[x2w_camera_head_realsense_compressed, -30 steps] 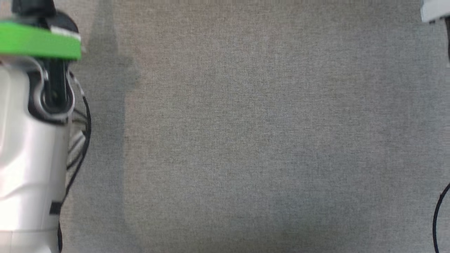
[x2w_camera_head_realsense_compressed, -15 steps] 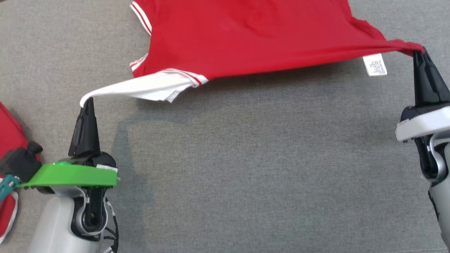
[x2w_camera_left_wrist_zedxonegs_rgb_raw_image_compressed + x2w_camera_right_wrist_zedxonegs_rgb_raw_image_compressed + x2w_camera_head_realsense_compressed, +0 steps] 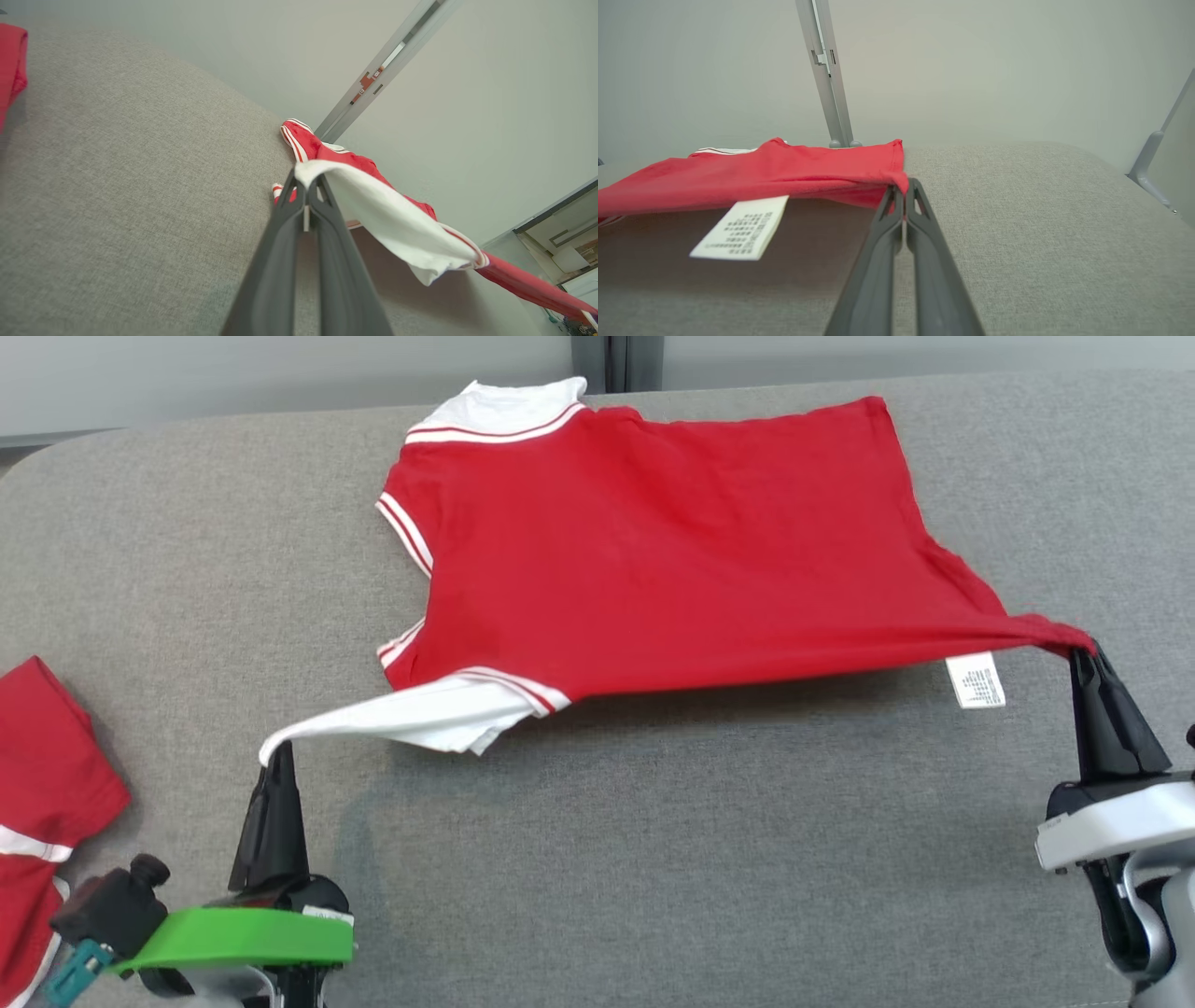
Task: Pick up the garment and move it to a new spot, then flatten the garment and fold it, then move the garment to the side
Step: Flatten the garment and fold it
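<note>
A red garment with white striped sleeves and collar lies spread on the grey padded table, its near edge lifted. My left gripper is shut on the white sleeve tip at the lower left. My right gripper is shut on the red hem corner at the right, and the cloth is stretched between the two. A white care label hangs under the hem, the same label showing in the right wrist view.
Another red garment with white trim lies at the table's left edge. A pale wall and a grey metal post stand behind the table's far edge. Bare grey padding lies between my grippers and the front edge.
The head camera has tilted up, so the whole picture shifted down and the garment came fully into view. Both grippers stay shut on the garment's corners.
</note>
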Available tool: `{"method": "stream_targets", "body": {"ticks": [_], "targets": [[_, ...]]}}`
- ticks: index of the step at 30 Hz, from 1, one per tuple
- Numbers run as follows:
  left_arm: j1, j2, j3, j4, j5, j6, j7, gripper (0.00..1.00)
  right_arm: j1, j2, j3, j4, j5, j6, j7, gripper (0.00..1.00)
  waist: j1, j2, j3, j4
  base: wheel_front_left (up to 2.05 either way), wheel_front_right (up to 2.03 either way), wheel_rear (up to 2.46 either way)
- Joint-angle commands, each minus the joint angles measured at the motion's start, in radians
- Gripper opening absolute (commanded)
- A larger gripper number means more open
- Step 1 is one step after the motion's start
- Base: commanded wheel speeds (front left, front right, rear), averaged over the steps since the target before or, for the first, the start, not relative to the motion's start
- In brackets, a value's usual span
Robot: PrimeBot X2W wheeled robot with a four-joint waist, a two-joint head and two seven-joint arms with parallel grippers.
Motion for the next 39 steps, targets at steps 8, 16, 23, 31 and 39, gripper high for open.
{"method": "stream_targets", "body": {"ticks": [8,16,23,31,39], "targets": [[0.153,0.011,-0.004,-0.105,0.035,0.06,0.006,0.0,0.142,-0.01,-0.032,-0.05,0.0,-0.002,-0.003,0.0,0.0001,0.0,-0.02,-0.009,0.0,0.0,0.0],[0.152,0.0,-0.028,-0.163,0.065,0.129,0.047,0.0,0.179,-0.013,-0.01,-0.058,0.0,-0.002,-0.003,0.0,0.0001,0.0,-0.002,-0.018,0.0,0.0,0.0],[0.017,-0.018,-0.062,-0.082,0.087,0.153,0.084,0.0,0.071,-0.019,0.053,0.078,0.021,-0.002,-0.003,0.0,0.0001,0.0,0.04,-0.015,0.0,0.0,0.0],[-0.153,-0.01,-0.096,0.025,0.142,0.142,0.081,0.0,-0.077,-0.035,0.096,0.182,0.007,-0.002,-0.003,0.0,0.0001,0.0,0.095,-0.007,0.0,0.0,0.0],[-0.292,0.012,-0.135,0.124,0.217,0.117,0.055,0.0,-0.208,-0.043,0.144,0.266,-0.018,-0.002,-0.003,0.0,0.0001,0.0,0.139,-0.002,0.0,0.0,0.0]]}}
